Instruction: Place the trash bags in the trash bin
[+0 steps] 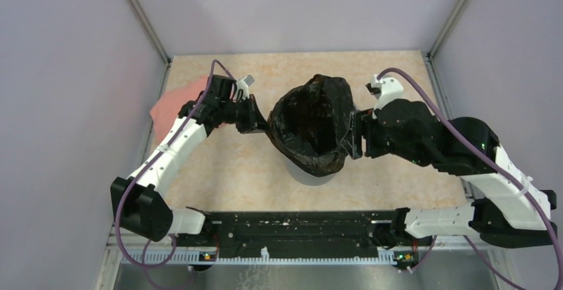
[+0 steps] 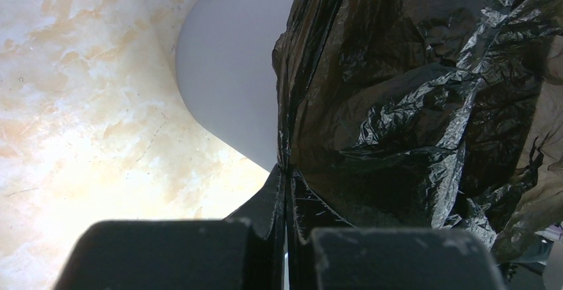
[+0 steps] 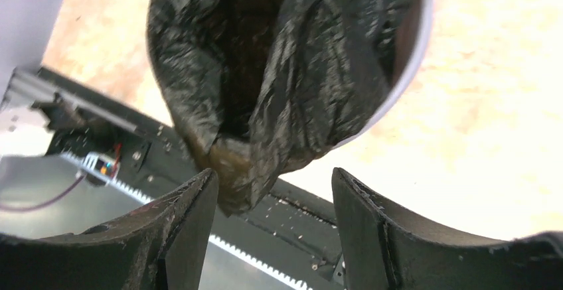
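Over the bin (image 2: 229,71), bag (image 1: 312,127) mouth upward

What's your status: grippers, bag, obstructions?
Left gripper shut on trash bag rim. Right gripper open beside it. Bag draped over trash bin, mouth open. Pink cloth aside.

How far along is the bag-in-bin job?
Mostly done: the black bag sits opened in the grey bin, with its edges spilling over the rim. In hand: the left fingers are shut on the bag's edge, and the right fingers are open beside it. Left: tuck the edges and let go.
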`<action>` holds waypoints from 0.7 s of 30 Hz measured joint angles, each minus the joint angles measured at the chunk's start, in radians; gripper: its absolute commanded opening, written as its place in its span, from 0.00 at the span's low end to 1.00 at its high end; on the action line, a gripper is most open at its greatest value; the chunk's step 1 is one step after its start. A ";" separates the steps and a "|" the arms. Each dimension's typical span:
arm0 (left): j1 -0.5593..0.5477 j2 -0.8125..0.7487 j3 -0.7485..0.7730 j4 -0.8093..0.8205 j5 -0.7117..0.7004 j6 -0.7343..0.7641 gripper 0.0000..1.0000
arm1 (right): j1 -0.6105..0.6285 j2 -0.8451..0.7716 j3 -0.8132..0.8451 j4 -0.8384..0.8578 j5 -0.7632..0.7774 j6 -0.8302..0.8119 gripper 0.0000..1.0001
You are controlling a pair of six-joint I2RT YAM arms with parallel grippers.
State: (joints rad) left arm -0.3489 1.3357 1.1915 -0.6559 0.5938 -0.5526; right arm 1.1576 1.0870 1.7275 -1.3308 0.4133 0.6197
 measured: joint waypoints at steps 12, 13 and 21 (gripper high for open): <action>-0.005 0.000 0.000 -0.001 -0.010 0.000 0.00 | -0.115 0.301 0.232 -0.024 0.188 -0.062 0.61; -0.006 0.000 0.000 0.000 -0.011 0.000 0.00 | -0.122 0.329 0.256 -0.028 0.199 -0.071 0.61; -0.007 0.000 0.000 -0.001 -0.016 0.000 0.00 | -0.143 0.447 0.333 -0.087 0.268 -0.115 0.46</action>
State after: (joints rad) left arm -0.3557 1.3357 1.1919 -0.6567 0.5777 -0.5522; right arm 1.0149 1.5345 2.0609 -1.4181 0.6815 0.5045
